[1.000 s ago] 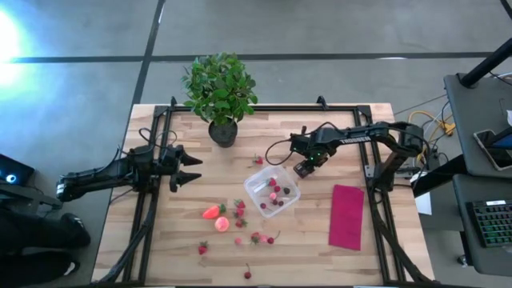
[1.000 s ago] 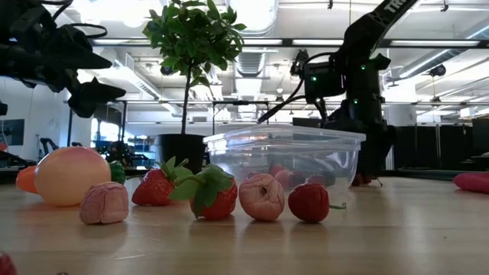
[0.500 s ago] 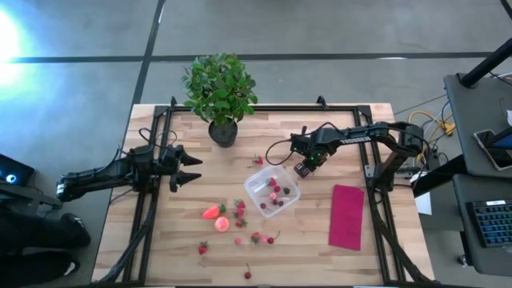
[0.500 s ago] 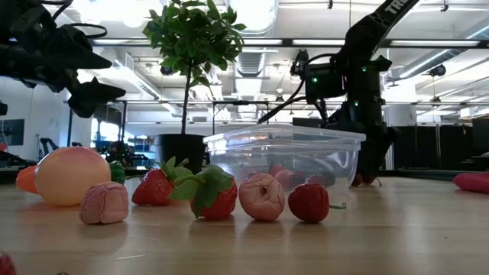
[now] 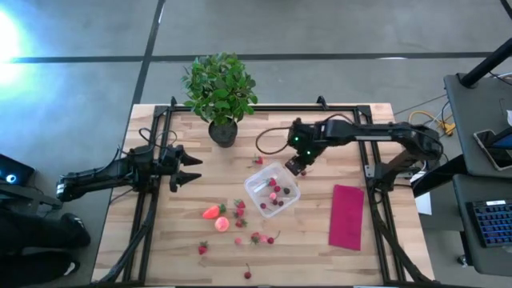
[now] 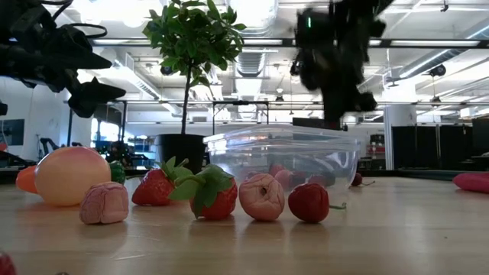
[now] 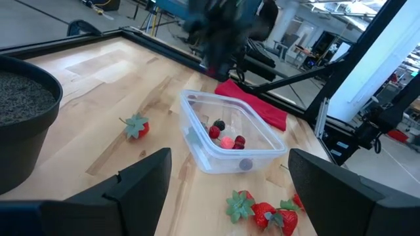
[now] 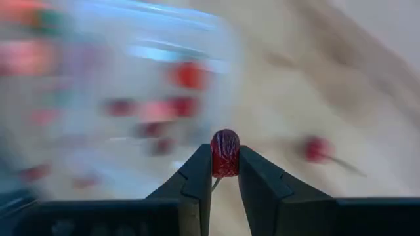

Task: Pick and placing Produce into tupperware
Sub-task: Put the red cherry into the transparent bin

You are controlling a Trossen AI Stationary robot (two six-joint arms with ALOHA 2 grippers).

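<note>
The clear tupperware stands mid-table with several small red berries inside. My right gripper hangs above its far right corner, shut on a small dark red berry. It shows blurred above the tupperware's rim. Loose produce lies on the table near the tupperware: an orange-red strawberry, a round pink-orange fruit and red berries. One berry with a green top lies on the far side. My left gripper waits open at the table's left. My right gripper pinches the dark red berry between its two fingers, only at their free ends. The fingers slant downward from the table's right side. The berry is lifted clear of the table.
A potted plant stands at the far edge. A magenta cloth lies flat at the right. One red berry with a stem lies on the wood behind the tupperware. Black frame rails run along the table's sides.
My right gripper has risen from the table surface behind the tupperware to above its rim. It has tipped and shifted a little toward the table's left, carrying the dark red berry.
</note>
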